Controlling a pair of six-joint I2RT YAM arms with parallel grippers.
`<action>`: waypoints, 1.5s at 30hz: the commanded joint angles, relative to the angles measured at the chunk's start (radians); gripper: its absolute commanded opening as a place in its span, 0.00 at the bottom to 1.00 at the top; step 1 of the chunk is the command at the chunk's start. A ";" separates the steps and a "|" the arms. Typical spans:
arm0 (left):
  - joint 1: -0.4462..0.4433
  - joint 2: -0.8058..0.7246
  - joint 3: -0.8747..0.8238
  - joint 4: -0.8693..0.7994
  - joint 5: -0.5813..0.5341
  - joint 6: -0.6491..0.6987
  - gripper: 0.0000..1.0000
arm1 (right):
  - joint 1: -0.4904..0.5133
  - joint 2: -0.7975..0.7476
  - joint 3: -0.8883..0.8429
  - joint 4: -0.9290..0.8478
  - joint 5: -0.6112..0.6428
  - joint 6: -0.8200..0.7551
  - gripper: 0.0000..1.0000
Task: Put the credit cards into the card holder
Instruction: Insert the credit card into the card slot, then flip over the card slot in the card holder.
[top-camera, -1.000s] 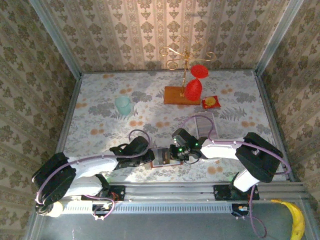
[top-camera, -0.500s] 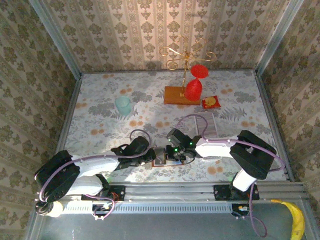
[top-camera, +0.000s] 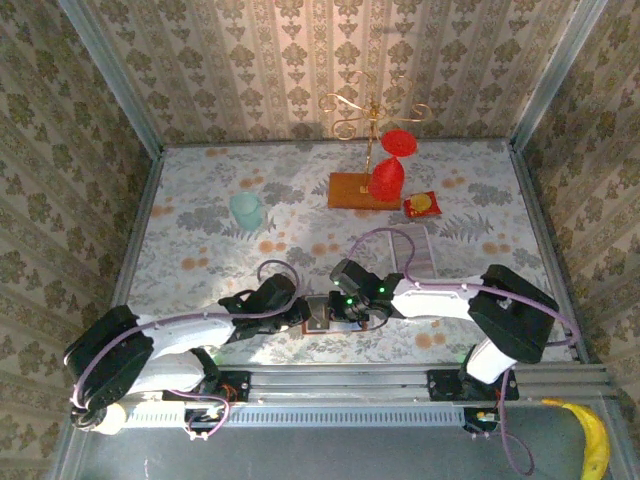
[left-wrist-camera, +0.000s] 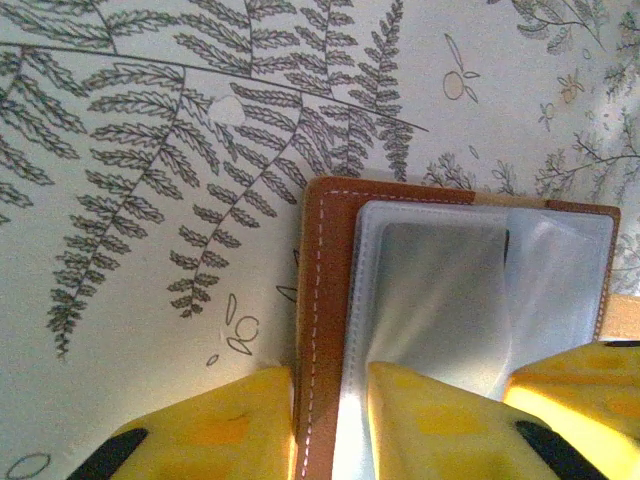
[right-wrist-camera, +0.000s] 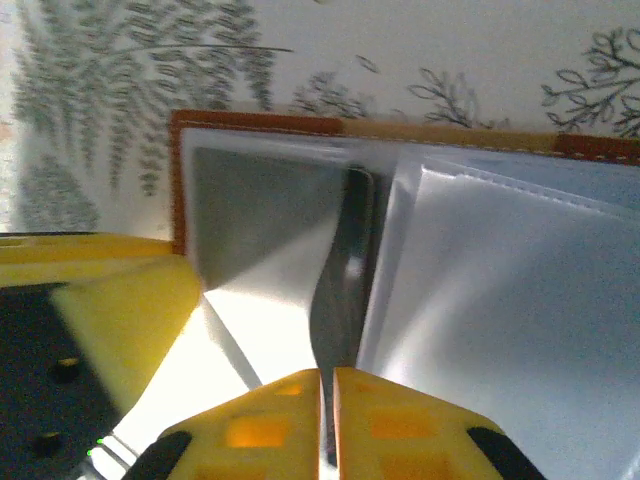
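- Upper frame, teal cup well apart from wooden stand base (top-camera: 360, 190) and red-yellow packet (top-camera: 422, 205).
- The card holder (top-camera: 322, 314) lies open, lower centre; the left gripper (left-wrist-camera: 330, 400) clamps its leather edge.
- The right gripper (right-wrist-camera: 327, 385) pinches a credit card (right-wrist-camera: 345, 260) edge-on.

Orange-brown leather card holder (left-wrist-camera: 322, 300) lies open at the patterned surface's (top-camera: 200, 230) near edge — left pincer (left-wrist-camera: 330, 410) on its left flap, right pincer (right-wrist-camera: 328, 400) mid-holder, thin grey credit card (right-wrist-camera: 345, 250) between its sleeves.

Left tool (top-camera: 300, 318), right tool (top-camera: 346, 309), both at card holder (top-camera: 322, 314)
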 joint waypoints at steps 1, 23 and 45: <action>0.000 -0.049 -0.010 -0.052 -0.010 0.013 0.28 | 0.009 -0.081 0.002 -0.060 0.082 -0.006 0.16; 0.019 -0.037 0.034 -0.119 0.025 0.094 0.41 | 0.006 -0.100 -0.064 -0.173 0.151 0.064 0.34; -0.001 0.021 0.026 -0.086 0.030 0.082 0.38 | 0.013 -0.079 -0.090 -0.133 0.147 0.103 0.36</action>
